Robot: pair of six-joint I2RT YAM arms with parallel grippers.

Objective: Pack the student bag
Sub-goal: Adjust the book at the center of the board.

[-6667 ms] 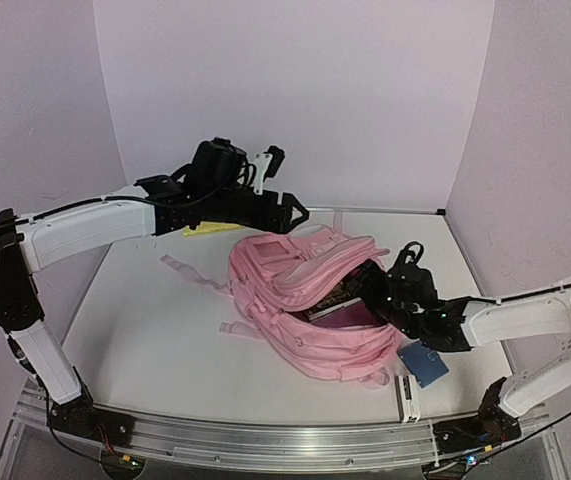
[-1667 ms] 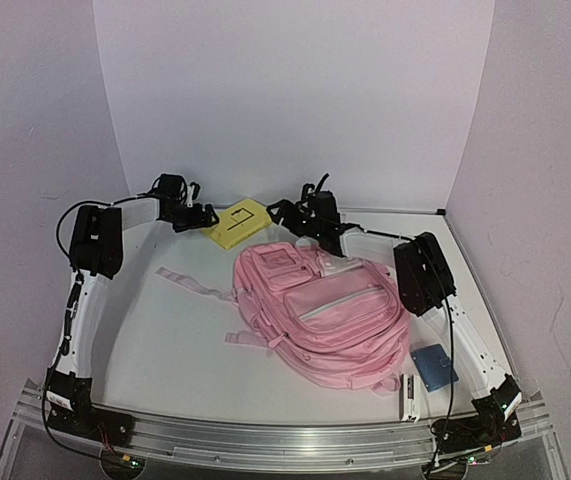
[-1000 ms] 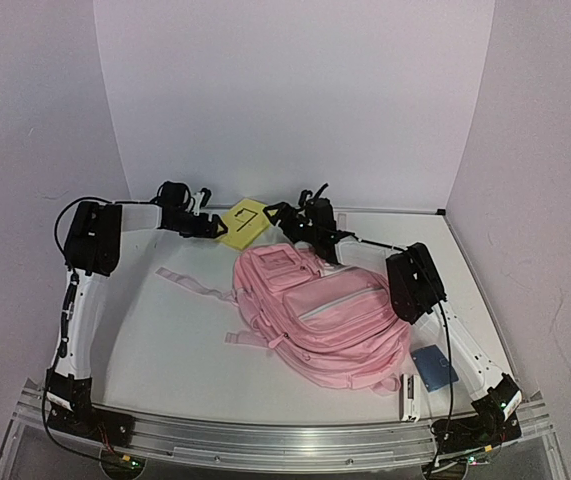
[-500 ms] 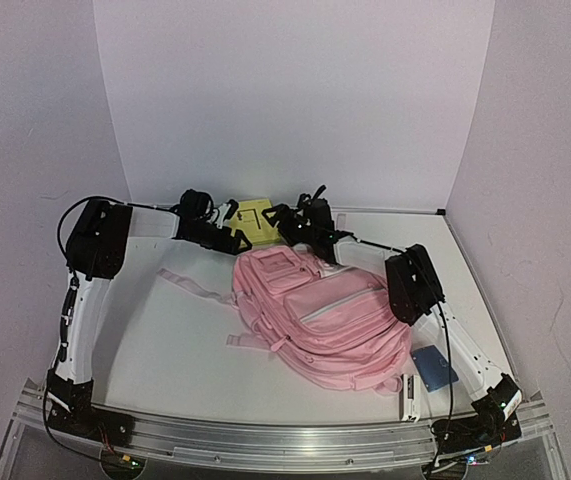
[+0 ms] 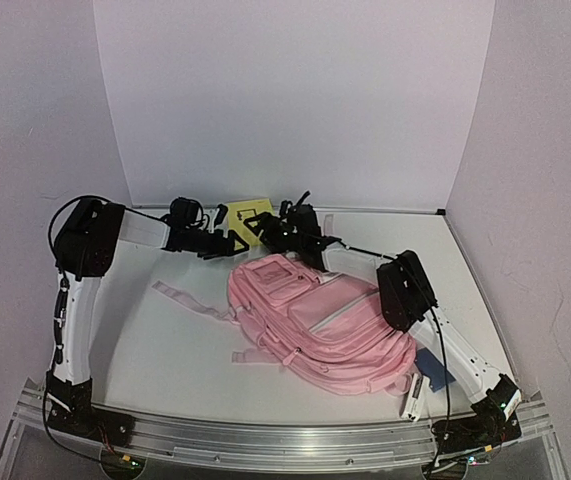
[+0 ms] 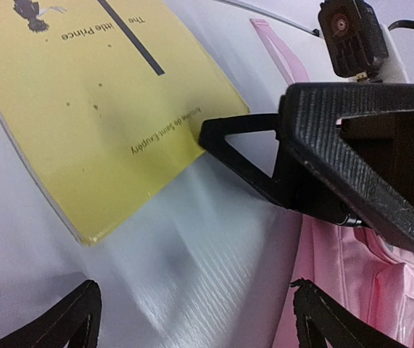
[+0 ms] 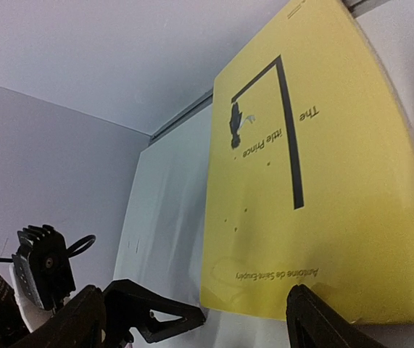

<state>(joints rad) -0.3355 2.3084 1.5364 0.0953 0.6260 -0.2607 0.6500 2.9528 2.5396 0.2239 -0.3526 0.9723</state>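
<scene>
Both claws are standing wide open and gripping nothing: the left gripper [image 5: 227,241] and the right gripper [image 5: 265,232] are facing each other at the far side of the white table [image 5: 165,345].

Nearest the arm bases, a flat blue item [image 5: 435,372] is lying by the right edge, partly tucked under the right arm, with a small white object [image 5: 411,398] just beside it.

The student bag [image 5: 315,320], a large soft pink backpack, is lying flat in the middle of the table with its front zip pockets facing up. Its opening is not showing, so what is inside cannot be told. One loose pink strap [image 5: 180,297] is trailing out to the left.

Beyond the bag, the two arms are reaching in from either side toward a thin yellow book [image 5: 249,216] close to the back wall. In the left wrist view, the left gripper [image 6: 192,293] is hovering low over the table, the book [image 6: 83,109] is lying ahead of it, and one black finger [image 6: 239,152] of the right gripper is touching the book's near edge. The cover is reading "The Little Prince". In the right wrist view, the book [image 7: 330,181] is filling the frame beyond the spread right gripper [image 7: 192,297], and the left gripper [image 7: 148,310] is showing low at the left.
</scene>
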